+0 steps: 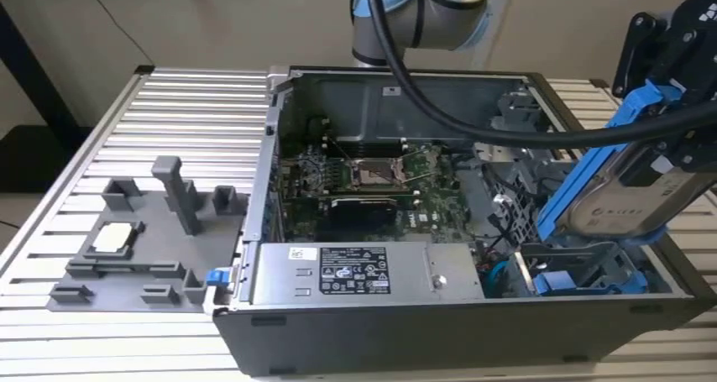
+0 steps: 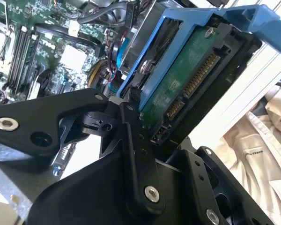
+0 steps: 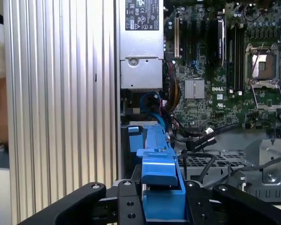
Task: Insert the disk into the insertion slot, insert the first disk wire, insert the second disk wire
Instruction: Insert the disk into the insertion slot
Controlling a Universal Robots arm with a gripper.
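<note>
One gripper [image 3: 163, 206] pinched the blue-framed disk [image 1: 610, 193], which was tilted just above the insertion slot [image 1: 583, 271] inside the open computer case [image 1: 448, 336].

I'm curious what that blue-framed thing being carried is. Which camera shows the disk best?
The exterior view: most of the disk, silver face in its blue carrier, hangs tilted above the insertion slot. The second wrist view shows the disk's green circuit-board side with connectors. The first wrist view shows the carrier edge-on.
</note>
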